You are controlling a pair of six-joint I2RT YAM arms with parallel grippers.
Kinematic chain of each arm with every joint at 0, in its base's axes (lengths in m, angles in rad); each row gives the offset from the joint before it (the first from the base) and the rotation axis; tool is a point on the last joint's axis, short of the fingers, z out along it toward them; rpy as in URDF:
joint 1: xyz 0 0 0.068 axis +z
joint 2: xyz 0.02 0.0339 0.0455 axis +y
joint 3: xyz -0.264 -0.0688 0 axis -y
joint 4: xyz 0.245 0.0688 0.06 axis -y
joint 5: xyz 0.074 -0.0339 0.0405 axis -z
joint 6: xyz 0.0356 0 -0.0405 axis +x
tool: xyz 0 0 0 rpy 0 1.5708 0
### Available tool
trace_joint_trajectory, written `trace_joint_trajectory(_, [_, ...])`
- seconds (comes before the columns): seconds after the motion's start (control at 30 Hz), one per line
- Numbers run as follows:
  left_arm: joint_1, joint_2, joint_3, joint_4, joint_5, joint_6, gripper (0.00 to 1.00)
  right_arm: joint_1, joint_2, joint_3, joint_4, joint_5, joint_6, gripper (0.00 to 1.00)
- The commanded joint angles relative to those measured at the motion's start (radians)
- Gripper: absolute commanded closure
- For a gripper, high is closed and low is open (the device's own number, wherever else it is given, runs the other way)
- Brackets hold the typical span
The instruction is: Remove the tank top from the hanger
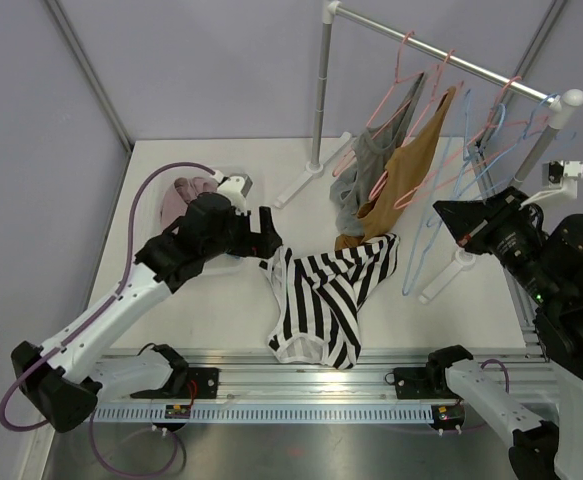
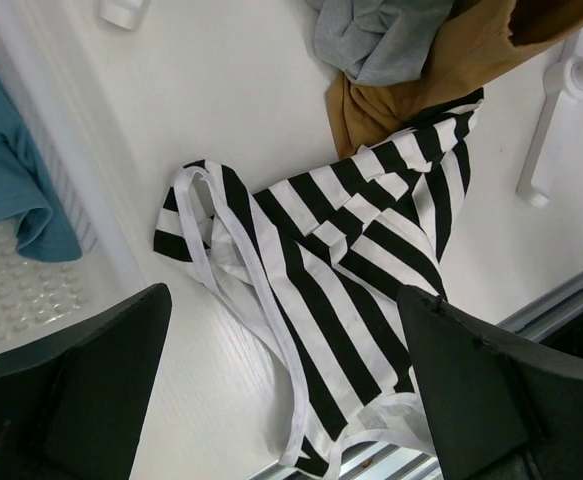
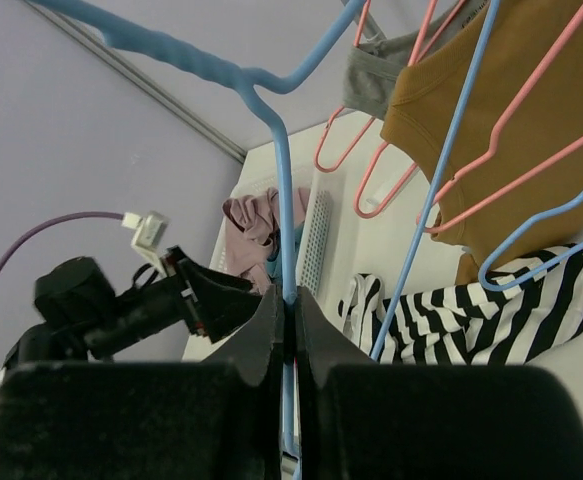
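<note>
My left gripper [image 1: 268, 240] hangs over the table [image 1: 211, 300] with its fingers [image 2: 91, 380] spread wide and nothing between them. Below and just to its right lies the striped tank top [image 1: 326, 300], flat on the table and not on any hanger.

The tank top is banded in broad black and white stripes, with narrow white trim around the straps and armholes. It is crumpled and folded over itself, so the stripes run in several directions. From my left wrist, the thin white straps [image 2: 221, 260] loop out on the side nearest my fingers. The near end reaches the metal track [image 1: 391, 355] at the table's front edge. The far corner touches the hem of a brown top [image 1: 406, 180] that droops from a pink hanger [image 1: 406, 60] on the rail [image 1: 441, 50]. A grey top [image 1: 366, 165] hangs just beside the brown one.

My right gripper [image 3: 291, 320] is raised near the rail, and its fingers are pressed together on the wire of a blue hanger [image 3: 281, 180]. The wire runs straight up from between them to the bend below the hook.

Behind my left arm sits a white bin [image 2: 31, 300] with pink and teal cloth in it.
</note>
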Motion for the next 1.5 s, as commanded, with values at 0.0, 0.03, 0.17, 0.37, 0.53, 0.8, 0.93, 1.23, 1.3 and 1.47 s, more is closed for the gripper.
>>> trace_joint_trajectory(0.0, [-0.004,-0.098,0.052,-0.064,-0.050,0.021,0.01,0.005,0.043,0.006,0.080,0.036,0.031,1.00])
trace_joint_trajectory(0.03, [-0.004,-0.110,0.048,-0.082,-0.057,0.021,0.01,0.007,0.049,-0.001,0.090,0.051,0.057,1.00])
trace_joint_trajectory(0.17, [-0.006,-0.168,0.048,-0.113,-0.063,0.026,0.01,0.005,0.098,-0.036,0.163,0.155,0.079,1.00])
trace_joint_trajectory(0.37, [-0.006,-0.185,0.064,-0.164,-0.073,0.059,0.01,0.005,0.273,0.062,0.144,0.181,0.061,1.00])
trace_joint_trajectory(0.53, [-0.006,-0.199,0.046,-0.170,-0.068,0.073,0.01,-0.006,0.360,0.156,0.125,0.240,0.041,1.00])
trace_joint_trajectory(0.8, [-0.006,-0.208,0.040,-0.171,-0.053,0.090,0.01,-0.193,0.469,0.214,0.117,0.043,0.079,1.00])
trace_joint_trajectory(0.93, [-0.006,-0.208,0.034,-0.168,-0.045,0.090,0.01,-0.243,0.503,0.246,0.110,0.007,0.084,1.00])
trace_joint_trajectory(1.23, [-0.047,-0.204,0.028,-0.153,-0.048,0.067,0.01,-0.260,0.491,0.127,0.131,0.022,0.104,1.00])
trace_joint_trajectory(1.3, [-0.088,-0.198,0.026,-0.148,-0.074,0.050,0.01,-0.262,0.497,0.122,0.128,0.010,0.096,1.00])
trace_joint_trajectory(1.47, [-0.194,-0.190,-0.017,-0.078,-0.132,0.006,0.01,-0.262,0.473,0.096,0.136,-0.001,0.071,0.95])
